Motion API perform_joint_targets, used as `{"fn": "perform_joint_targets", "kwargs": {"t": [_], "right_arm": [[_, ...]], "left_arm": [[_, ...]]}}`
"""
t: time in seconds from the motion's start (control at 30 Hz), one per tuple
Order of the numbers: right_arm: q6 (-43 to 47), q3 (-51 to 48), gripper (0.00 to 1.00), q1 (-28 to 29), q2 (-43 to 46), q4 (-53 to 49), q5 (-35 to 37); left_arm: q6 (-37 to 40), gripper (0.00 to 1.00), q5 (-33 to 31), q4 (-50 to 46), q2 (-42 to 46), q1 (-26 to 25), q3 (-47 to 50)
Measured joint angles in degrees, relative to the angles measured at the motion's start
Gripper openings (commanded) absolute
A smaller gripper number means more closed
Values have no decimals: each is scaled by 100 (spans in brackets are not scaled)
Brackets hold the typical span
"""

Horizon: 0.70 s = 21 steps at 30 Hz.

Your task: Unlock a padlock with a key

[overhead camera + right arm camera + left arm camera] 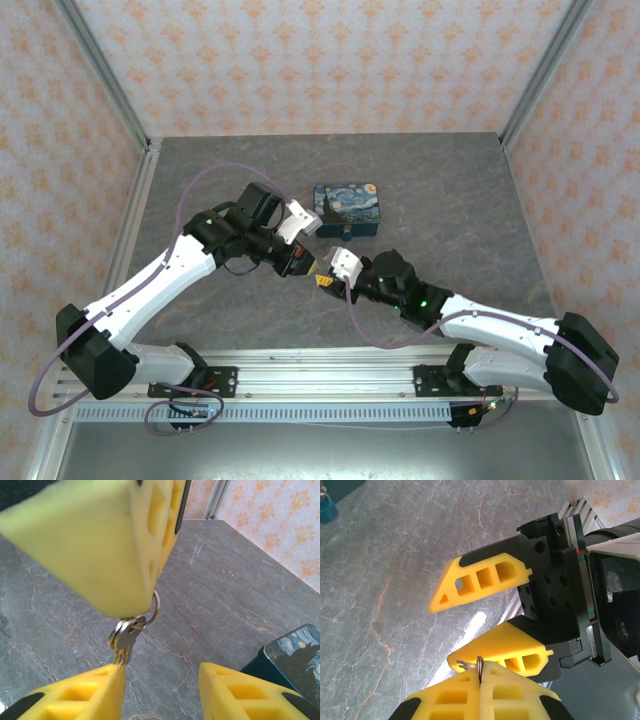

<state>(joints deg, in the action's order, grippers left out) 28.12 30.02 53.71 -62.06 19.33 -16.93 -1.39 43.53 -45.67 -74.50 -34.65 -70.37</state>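
My left gripper (480,672) pinched shut on the key ring (155,607), keys (125,637) just beside one finger of my parted right gripper (161,672).

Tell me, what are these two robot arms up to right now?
The left hand is pinched shut on a key ring, and a small bunch of keys dangles from it above the grey table. The right hand waits just below with its fingers open, the keys hanging close to one of them, apparently ready to take one. A blue painted box stands nearby. No key is in a lock yet.
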Motion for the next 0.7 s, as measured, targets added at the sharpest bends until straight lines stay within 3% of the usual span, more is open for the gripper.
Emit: {"fn": "perform_joint_targets", "kwargs": {"t": [0.7], "right_arm": [[-170,0,41,0,26,70,70]], "left_arm": [[-2,0,87,0,0,22,2]]}}
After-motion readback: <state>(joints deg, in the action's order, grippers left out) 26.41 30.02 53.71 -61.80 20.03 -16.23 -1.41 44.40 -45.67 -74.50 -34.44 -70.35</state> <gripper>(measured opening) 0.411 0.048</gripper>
